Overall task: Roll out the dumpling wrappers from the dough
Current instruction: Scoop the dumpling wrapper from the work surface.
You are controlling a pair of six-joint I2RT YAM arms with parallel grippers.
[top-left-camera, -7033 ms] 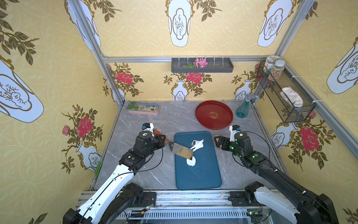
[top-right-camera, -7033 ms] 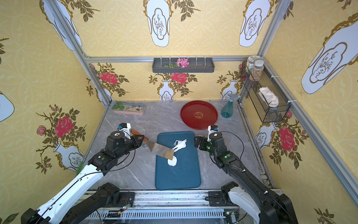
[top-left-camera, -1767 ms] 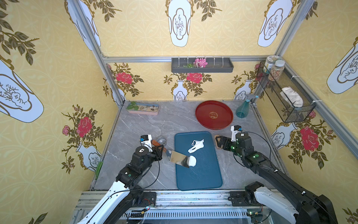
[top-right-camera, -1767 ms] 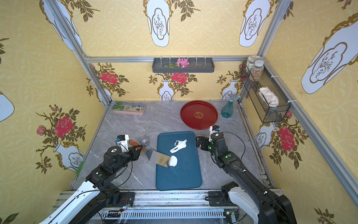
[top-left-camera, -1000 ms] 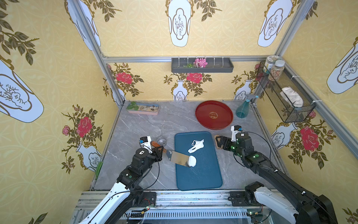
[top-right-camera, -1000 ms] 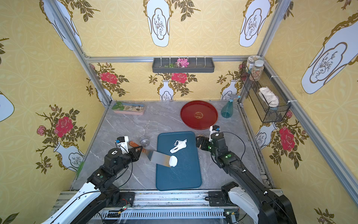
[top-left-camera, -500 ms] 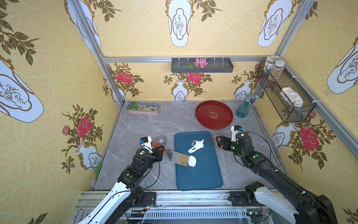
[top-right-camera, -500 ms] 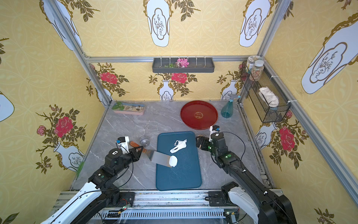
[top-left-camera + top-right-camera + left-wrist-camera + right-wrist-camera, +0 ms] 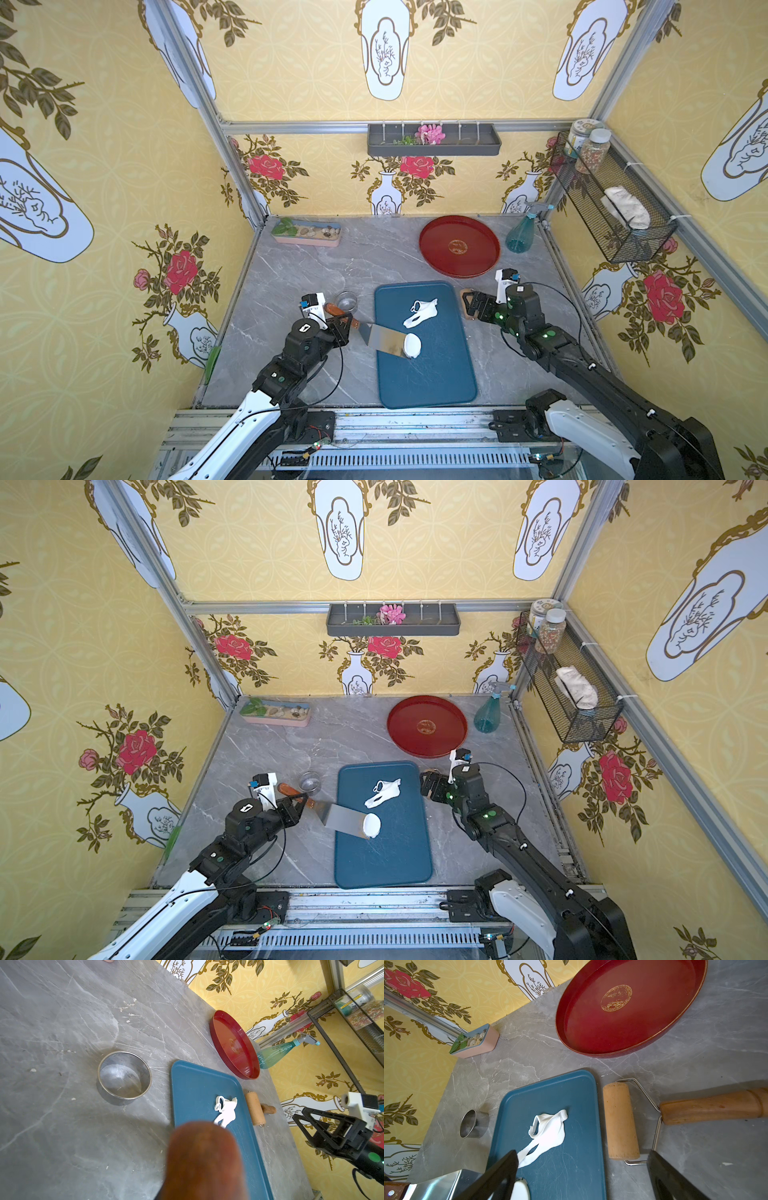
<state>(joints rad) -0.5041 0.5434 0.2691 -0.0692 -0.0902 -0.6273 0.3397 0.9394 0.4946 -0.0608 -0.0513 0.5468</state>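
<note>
The dumpling wrapper (image 9: 412, 345) is a small, smooth, white, roundish disc near the middle of the blue tray (image 9: 436, 382). It touches the tip of the scraper (image 9: 384, 338) blade. A ragged dough scrap (image 9: 420, 312) lies at its 12 o'clock. The left gripper (image 9: 345, 323) clamps the scraper's wooden handle, and the right gripper (image 9: 467, 305) stands wide apart, empty.

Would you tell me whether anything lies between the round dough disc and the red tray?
Only the ragged dough scrap, flat on the blue tray, lies between the dough disc and the red tray.
</note>
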